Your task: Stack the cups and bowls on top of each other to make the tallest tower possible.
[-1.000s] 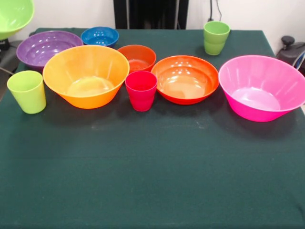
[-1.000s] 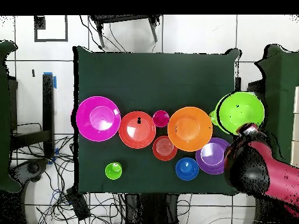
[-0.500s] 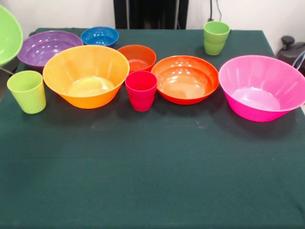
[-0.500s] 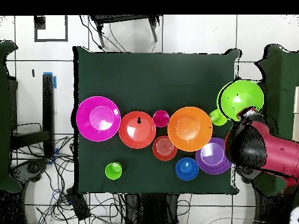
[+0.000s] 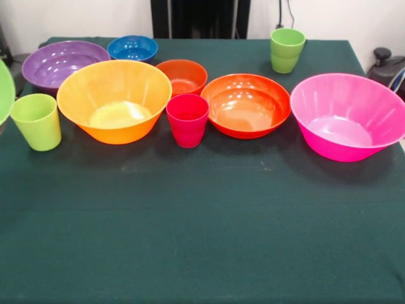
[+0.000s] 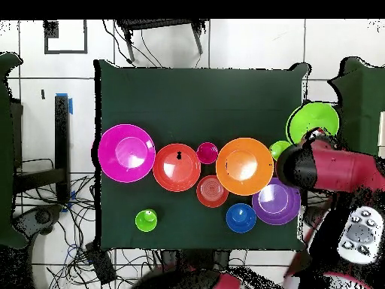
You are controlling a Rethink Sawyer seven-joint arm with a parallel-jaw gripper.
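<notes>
No writing readable on anything you see. Lime bowl [image 6: 316, 120] is held up near the table [image 6: 195, 94] edge in my gripper (finger state: closed on it), past the yellow-orange bowl [image 6: 244, 165].

Dark green cloth over the surface [image 5: 202, 240], filling most of the front view. Pale wall [image 5: 82, 19] along the top. From overhead: white tiled floor [image 6: 248, 45] with dark grout lines, tangled black cables [image 6: 83, 252] at lower left.
</notes>
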